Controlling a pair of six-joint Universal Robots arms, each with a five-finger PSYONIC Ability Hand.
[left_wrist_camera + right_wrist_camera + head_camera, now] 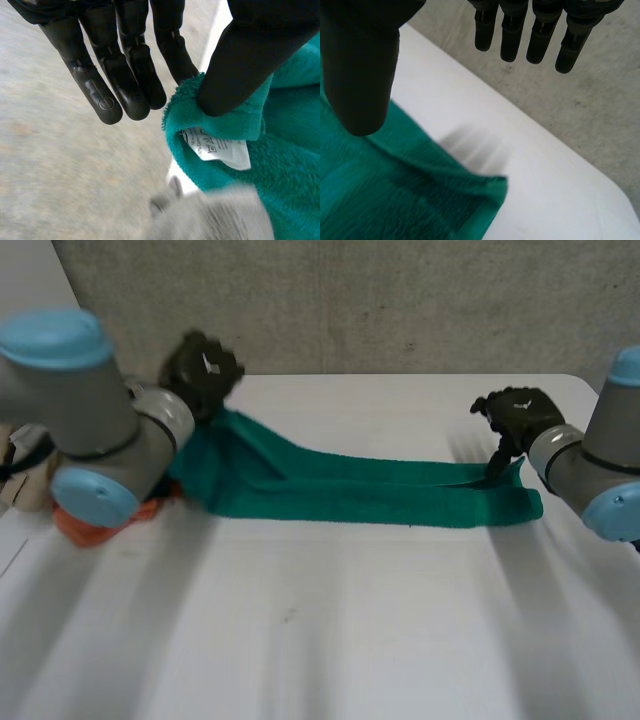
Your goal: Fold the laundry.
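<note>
The green towel (370, 495) lies stretched across the white table (330, 640), its end held raised by the left hand (200, 370), whose wrist view reveals thumb and finger pinching a corner beside a white label (220, 150), while the right hand (360, 65) hangs released, fingers straight, over the other end.

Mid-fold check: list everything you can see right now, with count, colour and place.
towel: one, green, stretched across the table between the hands
care label: one, white, at the towel's pinched corner
orange item: one, orange, under the left arm, unidentifiable
table: one, white, under everything
left hand: black, pinching the labelled towel corner
right hand: black, fingers straight, over the towel's opposite end, holding nothing
</note>
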